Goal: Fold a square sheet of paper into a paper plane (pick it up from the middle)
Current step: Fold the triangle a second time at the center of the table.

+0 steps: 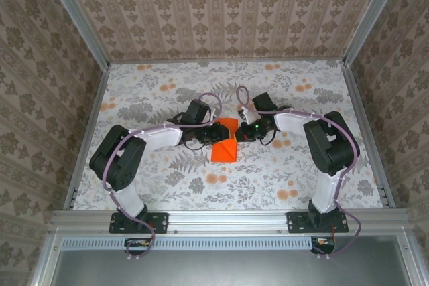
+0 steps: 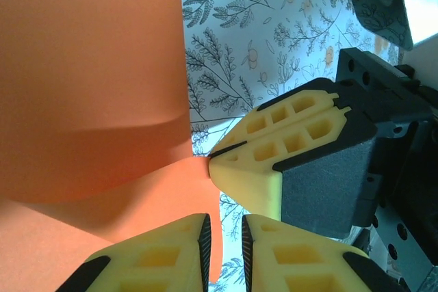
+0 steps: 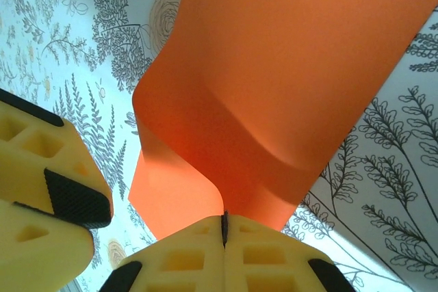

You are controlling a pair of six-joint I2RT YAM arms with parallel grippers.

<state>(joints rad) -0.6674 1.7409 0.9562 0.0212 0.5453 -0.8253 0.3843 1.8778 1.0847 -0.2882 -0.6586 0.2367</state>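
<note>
1. Reaching in from its base at the near-left corner of the flower-printed table (image 1: 167, 85), the black and white left arm (image 1: 157, 137) bends toward the table's middle.
2. The left gripper (image 2: 224, 241), with blocky yellow fingers and black ribbed pads, is over the paper, near its right edge. Its jaws stand a narrow slit apart. One edge of the paper runs down into that slit against the left-hand pad, and the table's pattern shows through the rest of the gap, so nothing is clamped there.
3. The thin, bright orange square sheet of paper (image 1: 224, 149) is at the middle of the table. Its part toward the near edge lies on the table, while the part toward the far edge is lifted and bowed in a soft curve.
4. The right gripper (image 3: 224, 227) sits just right of the sheet. Its yellow fingers are pressed together and pinch a raised fold of the orange paper at their tips, close beside the left gripper's fingers.
5. The black and white right arm (image 1: 301, 122) runs back to its base at the near-right corner.
</note>
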